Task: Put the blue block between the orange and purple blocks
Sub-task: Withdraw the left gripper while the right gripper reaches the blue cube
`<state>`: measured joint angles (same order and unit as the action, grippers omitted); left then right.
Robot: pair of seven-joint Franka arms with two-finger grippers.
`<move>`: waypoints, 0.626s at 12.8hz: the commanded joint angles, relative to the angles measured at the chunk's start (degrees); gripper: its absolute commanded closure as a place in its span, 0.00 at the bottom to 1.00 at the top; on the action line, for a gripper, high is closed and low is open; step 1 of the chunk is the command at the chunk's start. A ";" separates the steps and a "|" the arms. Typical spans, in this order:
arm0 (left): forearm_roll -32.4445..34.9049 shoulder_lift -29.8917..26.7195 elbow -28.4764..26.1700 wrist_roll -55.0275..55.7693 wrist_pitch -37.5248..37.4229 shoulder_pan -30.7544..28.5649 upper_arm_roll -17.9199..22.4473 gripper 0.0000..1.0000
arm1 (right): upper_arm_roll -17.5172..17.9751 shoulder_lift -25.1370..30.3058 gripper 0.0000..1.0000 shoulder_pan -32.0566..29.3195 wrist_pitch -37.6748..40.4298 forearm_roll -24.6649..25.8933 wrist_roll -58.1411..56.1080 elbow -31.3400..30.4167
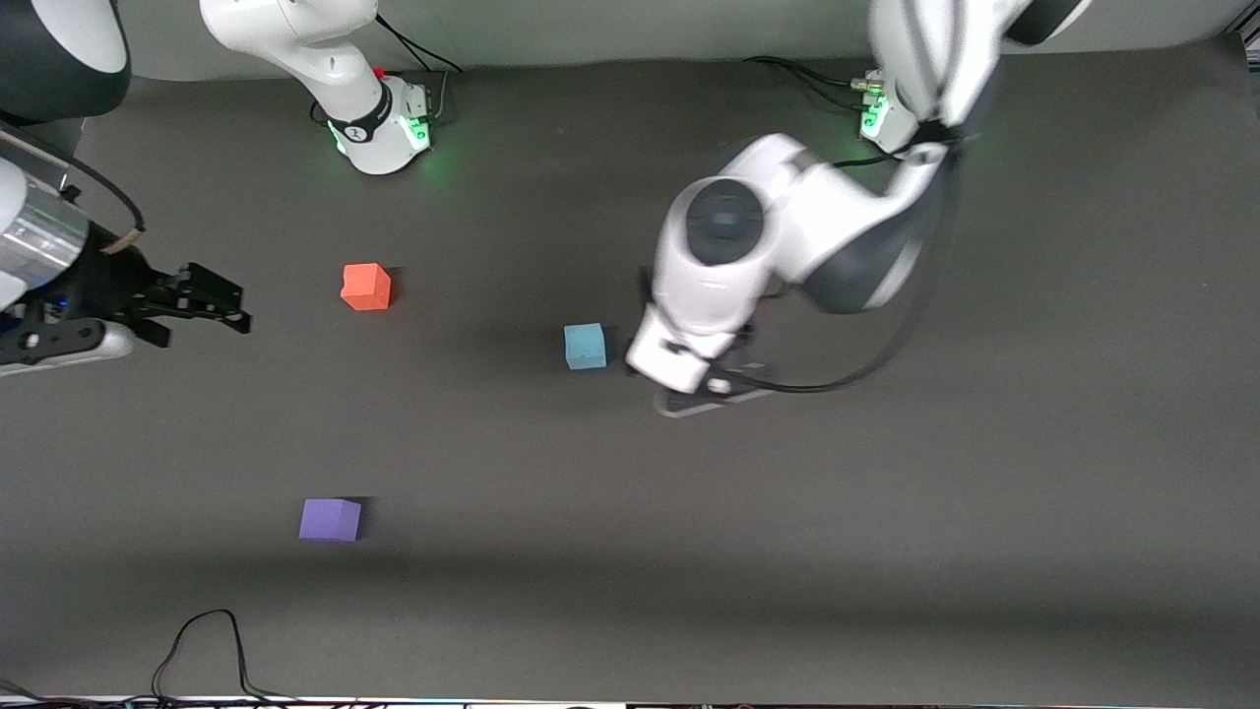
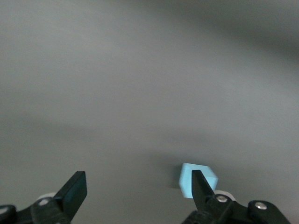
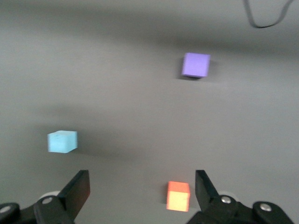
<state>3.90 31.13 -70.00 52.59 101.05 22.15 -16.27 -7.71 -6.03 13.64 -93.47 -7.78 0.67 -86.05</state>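
Observation:
The blue block (image 1: 585, 346) lies on the dark table mid-way along it. The orange block (image 1: 365, 286) lies toward the right arm's end, and the purple block (image 1: 330, 519) lies nearer to the front camera than the orange one. My left gripper (image 1: 686, 372) hangs just beside the blue block, its fingers hidden under the wrist. In the left wrist view it (image 2: 138, 182) is open and empty, with the blue block (image 2: 189, 179) partly hidden by one finger. My right gripper (image 1: 228, 305) is open and empty over the right arm's end; its wrist view shows it (image 3: 140, 182) with the orange (image 3: 178, 196), blue (image 3: 62, 141) and purple (image 3: 195, 64) blocks.
A black cable (image 1: 207, 640) loops on the table at the edge nearest the front camera, and shows in the right wrist view (image 3: 264, 18). The arm bases (image 1: 379, 128) (image 1: 886, 108) stand along the edge farthest from the camera.

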 commanded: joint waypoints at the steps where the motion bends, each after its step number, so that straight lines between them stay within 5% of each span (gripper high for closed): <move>1: -4.24 -15.71 -17.85 -12.63 -0.93 -12.34 -0.96 0.00 | 0.33 -1.08 0.00 3.04 0.40 -6.44 8.61 2.37; 5: -6.53 -22.07 -21.23 -33.03 -8.04 -28.88 -0.87 0.00 | 0.33 -5.55 0.00 14.28 0.48 -6.46 26.81 9.48; 8: -6.71 -23.30 -22.45 -39.30 -8.68 -33.91 -0.70 0.00 | 0.42 -9.77 0.00 20.61 0.48 -1.99 36.83 13.10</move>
<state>-1.94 9.99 -89.42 16.12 92.11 -10.18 -16.17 -6.84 -11.33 31.66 -93.63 -11.89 32.32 -77.80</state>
